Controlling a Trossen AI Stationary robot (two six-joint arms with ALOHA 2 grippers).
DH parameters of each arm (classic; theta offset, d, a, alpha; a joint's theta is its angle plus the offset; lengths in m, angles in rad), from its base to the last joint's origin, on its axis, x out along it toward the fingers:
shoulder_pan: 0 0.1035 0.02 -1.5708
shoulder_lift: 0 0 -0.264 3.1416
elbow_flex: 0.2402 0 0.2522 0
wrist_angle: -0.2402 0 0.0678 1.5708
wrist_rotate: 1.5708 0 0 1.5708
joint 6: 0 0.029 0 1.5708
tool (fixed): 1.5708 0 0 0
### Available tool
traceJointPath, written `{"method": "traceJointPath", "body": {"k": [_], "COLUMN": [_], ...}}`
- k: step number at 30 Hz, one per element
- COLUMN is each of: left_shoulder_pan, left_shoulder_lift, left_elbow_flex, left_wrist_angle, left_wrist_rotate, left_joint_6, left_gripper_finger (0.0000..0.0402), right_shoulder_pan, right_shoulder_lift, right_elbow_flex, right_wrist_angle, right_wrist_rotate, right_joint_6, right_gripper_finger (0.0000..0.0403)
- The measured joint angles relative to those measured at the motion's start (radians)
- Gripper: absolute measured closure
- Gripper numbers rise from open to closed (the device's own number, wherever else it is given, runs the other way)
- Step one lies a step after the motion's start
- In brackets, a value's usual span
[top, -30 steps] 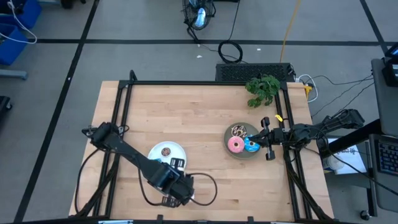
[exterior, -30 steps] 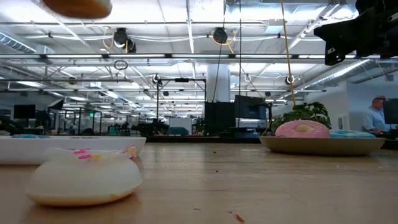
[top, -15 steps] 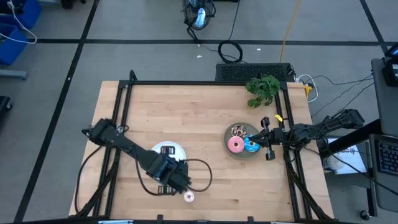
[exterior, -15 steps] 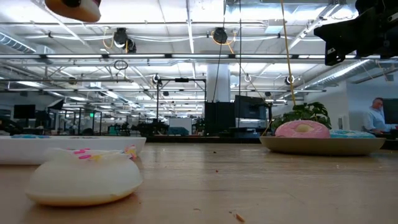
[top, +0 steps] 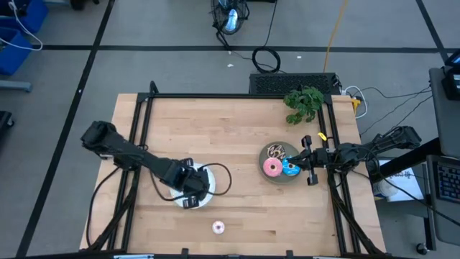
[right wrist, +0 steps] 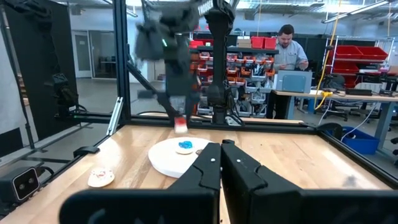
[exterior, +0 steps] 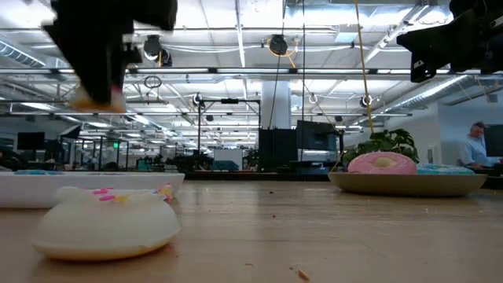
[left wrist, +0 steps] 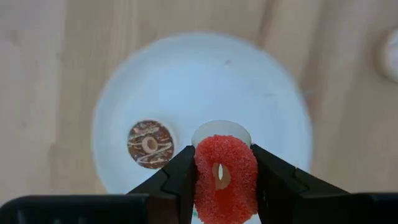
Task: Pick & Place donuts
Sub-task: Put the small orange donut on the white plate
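Note:
My left gripper [left wrist: 225,186] is shut on a red sugared mini donut [left wrist: 225,177] above the white plate [left wrist: 186,81]. A brown mini donut [left wrist: 149,144] lies flat on that plate. The whitish mini donut [top: 218,227] lies on the bare table near the near edge, also in the low view [exterior: 106,224]. The grey plate [top: 282,180] carries the pink [top: 272,168], blue [top: 290,170] and chocolate-sprinkled [top: 275,151] donuts. My right gripper [right wrist: 221,152] waits shut at the grey plate's right side. My left gripper pinches the red mini donut by its outer rim [left wrist: 199,180], one finger [left wrist: 180,180] on each side of the ring. The fingers point down from above. The donut sits roughly level between them, its hole facing the wrist camera, lifted clear above the white plate.
A potted green plant [top: 303,102] stands at the far right corner. Black frame rails [top: 140,137] run along the table's left and right sides. A cable loop [top: 219,180] trails beside the left wrist. Bare wood lies between the two plates. A person [right wrist: 287,46] stands beyond the table.
My left gripper has carried the red mini donut from near the table's near edge, where it was above the whitish donut, toward the far edge. It now hangs over the white plate. The whitish donut stayed put and has come into view. The right arm kept still.

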Motion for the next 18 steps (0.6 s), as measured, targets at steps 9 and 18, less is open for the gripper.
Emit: {"method": "traceJointPath", "body": {"k": [9, 18], "left_shoulder_pan": [-0.004, -0.052], "left_shoulder_lift": [0.047, 0.102], "left_elbow_flex": [-0.139, -0.166], "left_wrist_angle": [0.243, 0.264], "left_wrist_rotate": [0.072, -0.032], "left_joint_6": [0.016, 0.060], "left_gripper_finger": [0.0268, 0.0268], "right_shoulder_pan": [0.000, 0.000], "right_shoulder_lift": [0.000, 0.000], "right_elbow_flex": [0.000, 0.000], "right_wrist_angle": [0.000, -0.006], "right_wrist_rotate": [0.001, 0.001], "right_joint_6": [0.000, 0.007], "right_gripper_finger": [0.0403, 0.0403]}}
